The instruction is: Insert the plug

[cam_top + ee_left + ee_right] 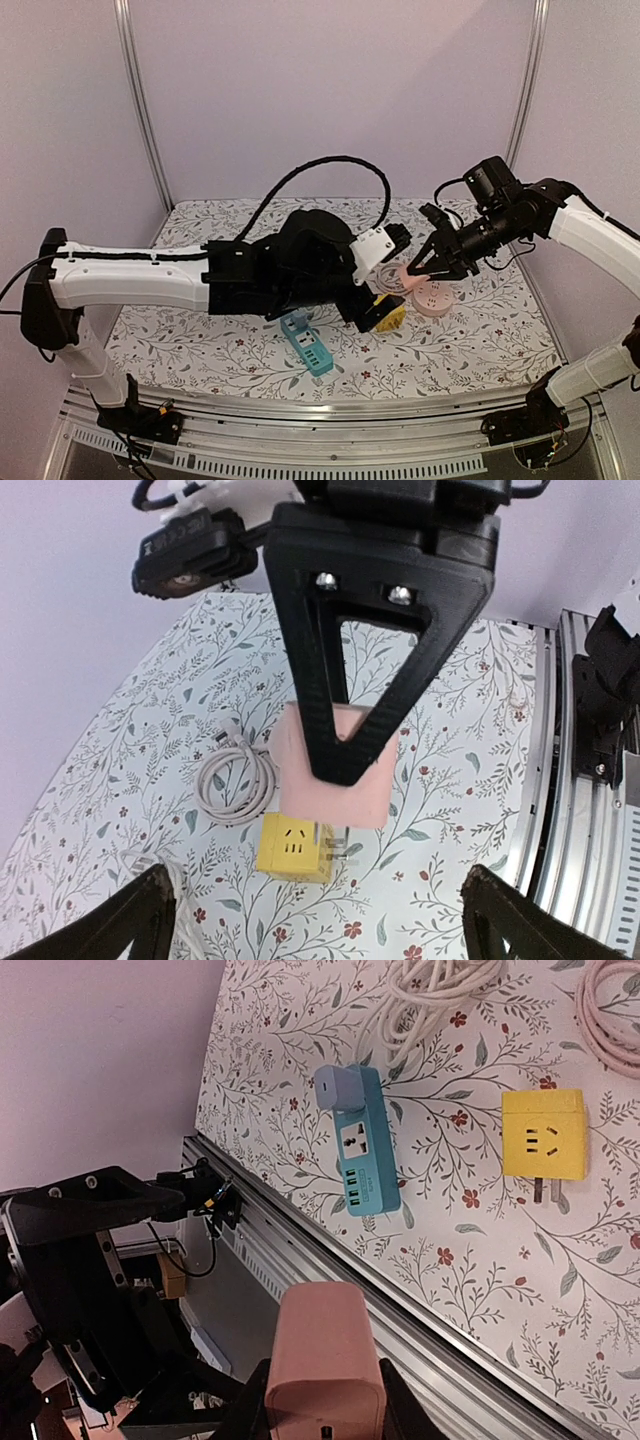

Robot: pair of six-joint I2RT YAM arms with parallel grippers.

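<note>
The plug is a pink block (325,1365) with my right gripper (325,1405) shut on it, one finger on each side. In the left wrist view the same plug (350,790) hangs from the right gripper's black fingers (330,730), just above a yellow cube socket (295,848) lying on the table with its prongs pointing right. A blue power strip (362,1145) lies nearer the front edge with a small lilac plug (337,1088) in one end. My left gripper (318,905) stands wide open and holds nothing. From above, both grippers (398,243) (420,268) meet over the table's middle.
A coiled white cable (237,780) lies left of the yellow cube (385,315). A pink cable coil (435,297) lies under the right gripper. The blue strip (307,343) is near the metal front rail (330,410). Walls close in the back and sides.
</note>
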